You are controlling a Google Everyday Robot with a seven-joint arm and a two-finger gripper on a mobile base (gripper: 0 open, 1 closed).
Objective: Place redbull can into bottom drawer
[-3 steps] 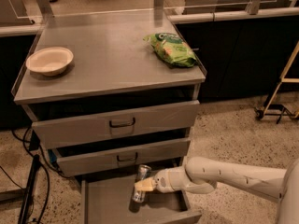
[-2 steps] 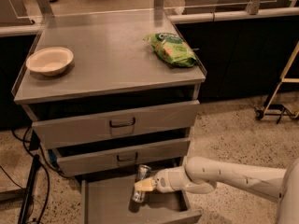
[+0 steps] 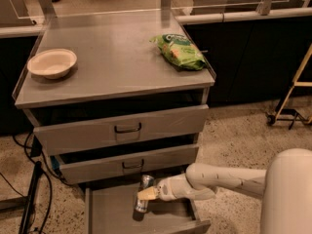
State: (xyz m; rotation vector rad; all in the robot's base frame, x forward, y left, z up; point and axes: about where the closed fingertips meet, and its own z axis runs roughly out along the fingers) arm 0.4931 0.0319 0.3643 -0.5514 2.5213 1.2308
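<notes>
The redbull can is held nearly upright above the floor of the bottom drawer, which is pulled out below the two upper drawers. Its silver top shows just under the middle drawer's front. My gripper reaches in from the right on a white arm, with its pale fingertips against the can's right side at mid height. The can looks held between the fingers.
On the cabinet top lie a green snack bag at the right and a cream bowl at the left. The top drawer and middle drawer stand slightly ajar. Cables run along the floor at left; a wooden stand is at far right.
</notes>
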